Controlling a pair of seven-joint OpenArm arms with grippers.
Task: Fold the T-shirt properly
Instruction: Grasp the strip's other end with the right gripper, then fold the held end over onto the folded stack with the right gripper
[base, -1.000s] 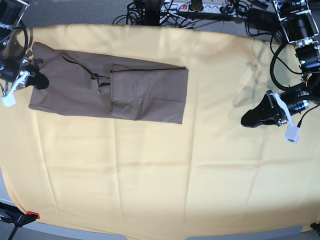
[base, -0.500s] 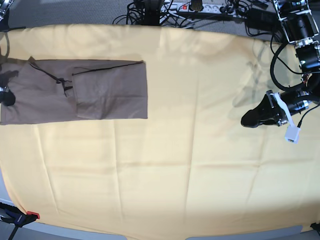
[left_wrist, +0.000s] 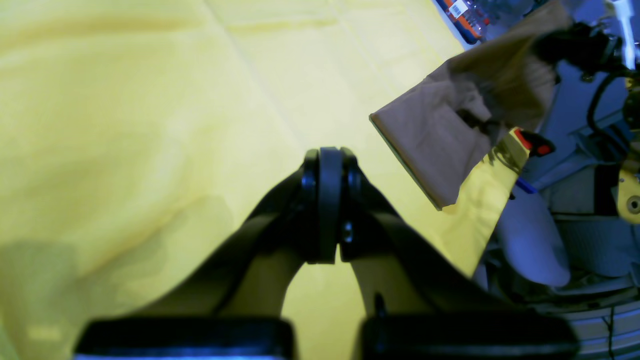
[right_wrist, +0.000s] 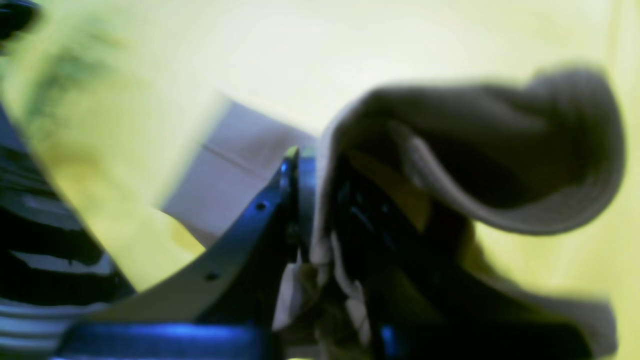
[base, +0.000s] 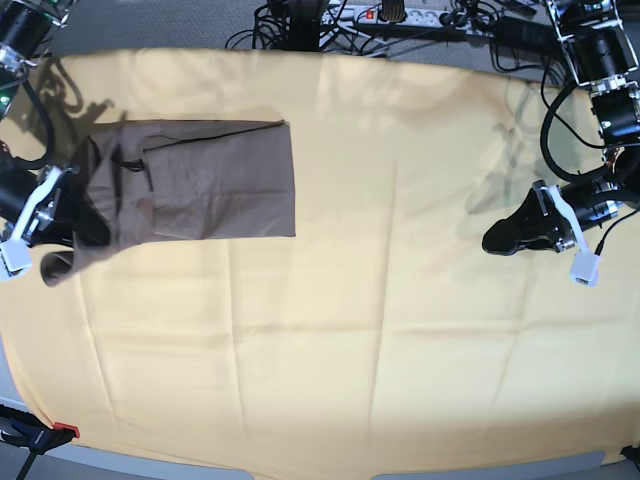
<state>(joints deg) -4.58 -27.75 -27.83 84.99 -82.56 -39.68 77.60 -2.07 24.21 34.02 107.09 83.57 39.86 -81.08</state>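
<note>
The taupe-brown T-shirt (base: 215, 180) lies as a folded band on the yellow cloth (base: 350, 330) at the back left. My right gripper (base: 72, 235) is shut on the shirt's left end and holds it lifted and curled over. The right wrist view is blurred and shows the fabric (right_wrist: 500, 150) pinched in the shut gripper (right_wrist: 312, 165). My left gripper (base: 505, 238) is shut and empty, high over the cloth at the far right, well apart from the shirt. In the left wrist view the gripper (left_wrist: 328, 165) is shut and the shirt (left_wrist: 450, 135) shows in the distance.
Cables and a power strip (base: 390, 15) run along the back edge. An orange-handled clamp (base: 45, 432) grips the cloth at the front left corner. The table's left edge is close to the right gripper.
The shirt was dragged to the left. Its left end has since been lifted and brought back rightward, curling over the band. The left arm has not moved.
</note>
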